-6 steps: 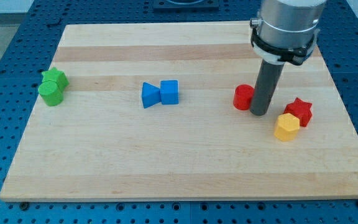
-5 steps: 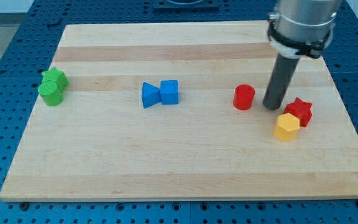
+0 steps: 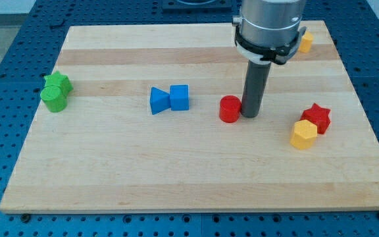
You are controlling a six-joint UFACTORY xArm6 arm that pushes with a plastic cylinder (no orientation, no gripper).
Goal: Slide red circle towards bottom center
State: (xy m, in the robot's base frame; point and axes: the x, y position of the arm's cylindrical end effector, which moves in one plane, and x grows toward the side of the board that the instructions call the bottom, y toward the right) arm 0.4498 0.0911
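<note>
My tip [image 3: 250, 116] touches the red circle [image 3: 229, 109] on its right side, mid-bench [image 3: 110, 171]. There is no hand, only the rod. The circle sits well short of the bottom centre, so most of the slide remains.

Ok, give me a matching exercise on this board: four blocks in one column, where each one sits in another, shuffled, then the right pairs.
Blocks:
1. red circle
2. green blocks
3. red star
4. blue cube

Places:
A. at the view's left edge of the board
B. against my tip, on its left in the view
C. touching the blue triangle
D. touching the yellow hexagon

Pairs: 1-B, 2-A, 3-D, 4-C
</note>
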